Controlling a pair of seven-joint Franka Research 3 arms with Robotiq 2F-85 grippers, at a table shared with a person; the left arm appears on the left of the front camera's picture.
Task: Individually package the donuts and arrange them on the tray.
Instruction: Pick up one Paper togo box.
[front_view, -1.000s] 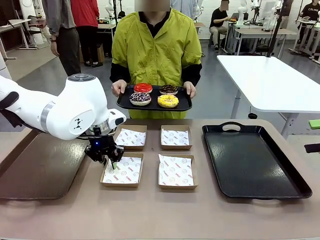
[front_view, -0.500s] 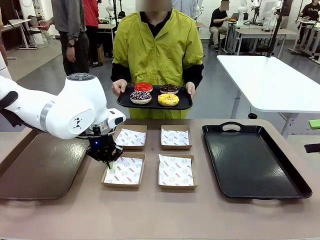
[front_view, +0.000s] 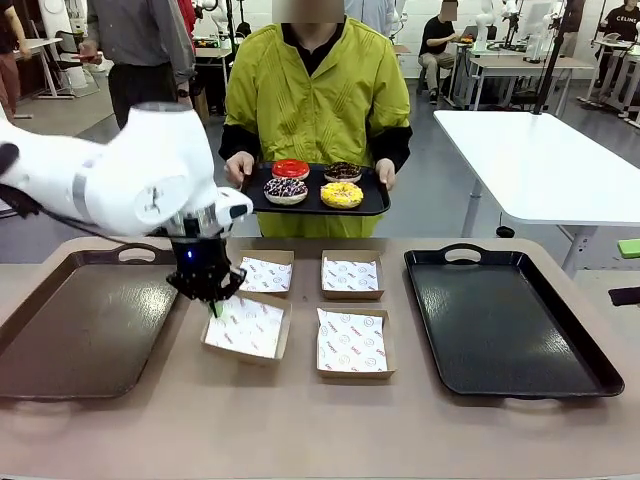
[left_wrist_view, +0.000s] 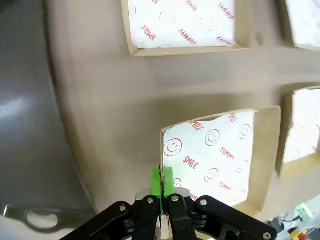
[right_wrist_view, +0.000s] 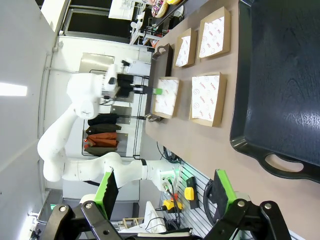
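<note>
Though front view leaves the grip unclear, wrist view has left hand pinching box wall | right hand wide.

four donuts, four boxes, three trays

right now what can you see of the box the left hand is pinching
The near-left box is shallow, open, brown cardboard, lined with white paper printed with red smileys and words. The left hand is shut on its wall near one corner, and that side looks tipped up off the table. It is empty.
</note>
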